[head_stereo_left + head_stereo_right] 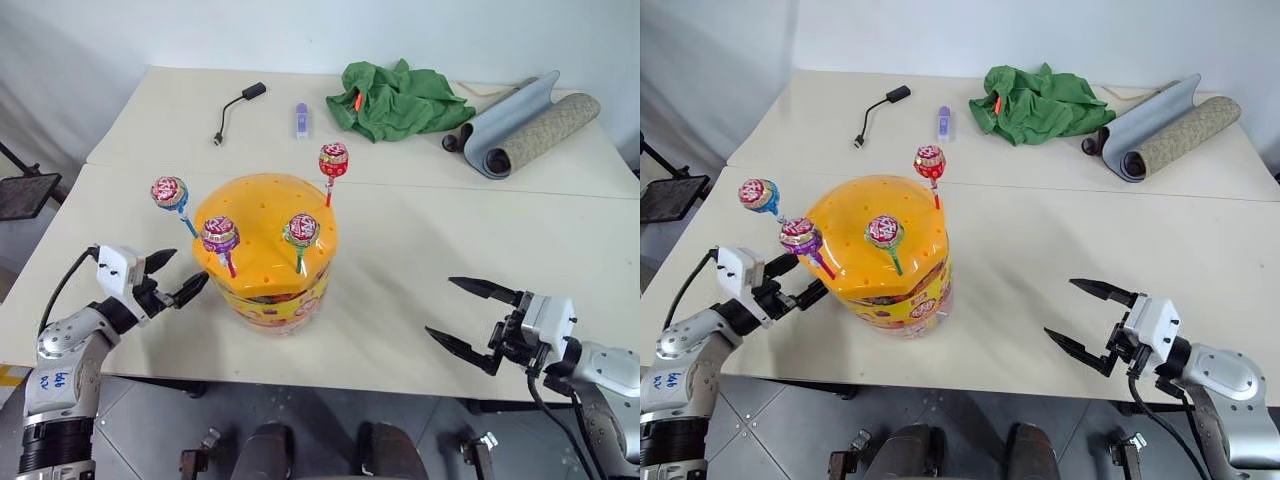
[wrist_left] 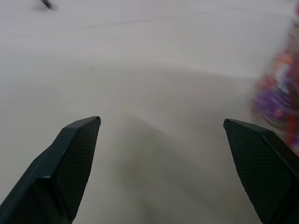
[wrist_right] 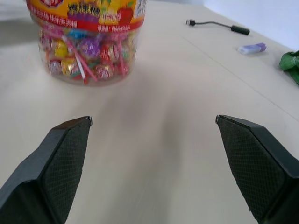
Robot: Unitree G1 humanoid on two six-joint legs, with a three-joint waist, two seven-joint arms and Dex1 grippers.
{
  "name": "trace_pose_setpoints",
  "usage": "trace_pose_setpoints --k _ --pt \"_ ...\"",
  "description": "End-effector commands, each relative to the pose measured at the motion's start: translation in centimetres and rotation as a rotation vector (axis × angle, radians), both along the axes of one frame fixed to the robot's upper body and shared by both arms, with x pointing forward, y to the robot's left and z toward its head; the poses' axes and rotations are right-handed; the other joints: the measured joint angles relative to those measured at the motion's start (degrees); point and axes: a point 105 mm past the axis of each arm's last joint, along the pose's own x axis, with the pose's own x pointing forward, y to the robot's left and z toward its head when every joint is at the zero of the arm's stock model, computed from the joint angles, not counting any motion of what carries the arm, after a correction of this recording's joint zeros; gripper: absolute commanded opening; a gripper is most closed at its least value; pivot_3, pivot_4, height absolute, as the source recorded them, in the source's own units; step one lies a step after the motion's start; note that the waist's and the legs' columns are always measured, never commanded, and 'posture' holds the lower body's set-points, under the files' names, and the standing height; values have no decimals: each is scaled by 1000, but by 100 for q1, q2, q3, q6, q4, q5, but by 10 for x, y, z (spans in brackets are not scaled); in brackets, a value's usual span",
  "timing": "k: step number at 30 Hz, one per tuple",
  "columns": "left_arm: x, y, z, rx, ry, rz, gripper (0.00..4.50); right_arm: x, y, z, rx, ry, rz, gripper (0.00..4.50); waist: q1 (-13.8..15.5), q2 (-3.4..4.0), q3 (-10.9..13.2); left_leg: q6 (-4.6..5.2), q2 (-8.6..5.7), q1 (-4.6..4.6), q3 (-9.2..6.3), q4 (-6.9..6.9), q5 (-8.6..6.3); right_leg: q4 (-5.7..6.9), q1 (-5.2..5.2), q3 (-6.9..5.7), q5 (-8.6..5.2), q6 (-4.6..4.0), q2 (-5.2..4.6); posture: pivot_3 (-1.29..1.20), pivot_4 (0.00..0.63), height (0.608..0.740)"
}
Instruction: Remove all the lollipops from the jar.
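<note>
Left eye view: glossy domed orange jar (image 1: pixel 265 240), round swirl-wrapped lollipops (image 1: pixel 333 160).

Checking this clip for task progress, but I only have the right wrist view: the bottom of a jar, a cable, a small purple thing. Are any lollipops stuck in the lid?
Observer: Yes, four lollipops stand in holes of the jar's orange lid.
Operator: Where is the left gripper?
Observer: The left gripper is open, close beside the jar on the robot's left, holding nothing.
Operator: Anything else on the table?
Observer: A crumpled green cloth and a rolled mat lie at the far side.
</note>
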Motion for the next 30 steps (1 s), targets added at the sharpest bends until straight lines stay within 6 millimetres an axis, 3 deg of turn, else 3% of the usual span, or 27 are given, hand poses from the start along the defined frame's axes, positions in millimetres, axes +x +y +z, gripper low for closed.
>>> trace_pose_setpoints --k 1,4,6,11,13,16,21,25,30 --pt "-3 5 13 45 -30 -15 4500 -3 5 6 31 -4 37 4452 1 0 0 0 0 0 0 0 0 0 0 0 0 0 0 0 150 740" --pt "-5 7 24 -18 -59 -49 4500 -1 9 16 91 -20 73 4452 0 0 0 0 -1 0 0 1 0 -1 1 1 0 0 0 0 150 740" --pt "-11 14 30 -6 -85 -75 4500 2 13 34 181 -55 98 4452 -9 0 0 0 1 0 -5 2 0 0 1 1 0 0 0 0 150 740" --pt "-22 40 38 -2 -63 -87 4500 -1 26 69 261 -111 203 4452 -49 0 0 -1 6 0 -7 -1 0 4 -5 -1 -1 -2 4 0 150 740" --pt "-38 59 34 -82 35 -111 4500 -12 35 89 293 -57 311 4452 -48 1 1 0 4 0 -7 -1 0 4 -5 0 -1 -2 2 0 150 740" --pt "-53 76 43 -195 39 -121 4500 -19 42 106 269 -137 362 4452 -84 1 1 0 6 -2 -7 -5 -1 4 -9 -2 -1 -2 2 0 150 740" --pt "-62 51 62 -215 13 -268 4500 -23 48 123 235 -246 383 4452 -8 -4 0 2 8 -6 -15 2 -6 4 -5 -3 -1 -1 -4 0 150 740" --pt "-77 -10 102 -160 -70 -523 4500 -34 54 120 175 -273 421 4452 16 -14 -1 4 18 -11 -34 3 -7 5 -2 -3 -1 -1 -8 0 150 740" --pt "-77 -26 129 -125 -157 -600 4500 -42 53 116 165 -300 439 4452 -21 -14 -2 3 -3 -7 -30 2 -7 2 3 -4 -1 -1 -5 0 150 740"
